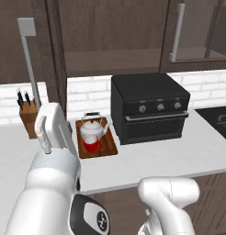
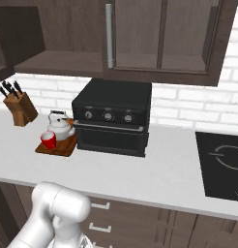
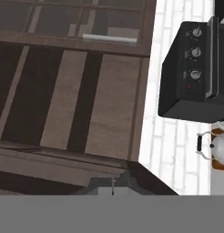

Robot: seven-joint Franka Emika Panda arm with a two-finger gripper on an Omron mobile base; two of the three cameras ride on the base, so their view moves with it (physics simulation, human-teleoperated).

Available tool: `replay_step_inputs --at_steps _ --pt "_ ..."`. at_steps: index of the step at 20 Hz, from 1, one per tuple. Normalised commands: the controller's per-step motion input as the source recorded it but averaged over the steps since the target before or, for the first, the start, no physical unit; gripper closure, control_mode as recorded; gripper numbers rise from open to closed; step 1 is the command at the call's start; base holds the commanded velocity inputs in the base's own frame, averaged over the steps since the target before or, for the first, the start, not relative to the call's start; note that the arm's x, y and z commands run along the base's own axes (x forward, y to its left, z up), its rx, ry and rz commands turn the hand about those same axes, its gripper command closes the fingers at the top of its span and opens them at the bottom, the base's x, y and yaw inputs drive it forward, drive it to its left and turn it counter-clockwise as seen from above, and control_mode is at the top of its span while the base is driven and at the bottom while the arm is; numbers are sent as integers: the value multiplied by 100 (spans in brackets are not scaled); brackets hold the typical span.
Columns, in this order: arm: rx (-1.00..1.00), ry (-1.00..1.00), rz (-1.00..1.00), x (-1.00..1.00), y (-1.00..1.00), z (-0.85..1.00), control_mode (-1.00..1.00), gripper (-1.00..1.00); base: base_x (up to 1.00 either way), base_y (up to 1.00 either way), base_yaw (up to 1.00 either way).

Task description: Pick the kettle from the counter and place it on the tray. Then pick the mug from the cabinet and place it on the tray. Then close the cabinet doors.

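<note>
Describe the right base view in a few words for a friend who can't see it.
A white kettle and a red mug sit together on a wooden tray on a pale counter, beside a black countertop oven. A knife block stands to the left, and above hangs a dark wood cabinet with its left door open.

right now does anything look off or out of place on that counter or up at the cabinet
On the counter, nothing is spilled or askew: the kettle and mug stand upright on the tray. The only thing off is the cabinet's left door, standing open with the shelf exposed, while the right door is shut.
</note>
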Motion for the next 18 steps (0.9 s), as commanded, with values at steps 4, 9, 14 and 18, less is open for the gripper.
replay_step_inputs --at_steps 4,9,14,18 --pt "0 0 -11 0 56 -12 -100 100 0 0 0" --pt "0 0 -12 -39 36 -1 -100 100 0 0 0" --pt "0 0 -12 -43 33 -1 -100 100 0 0 0" --pt "0 0 -12 -3 39 -5 -100 100 0 0 0"
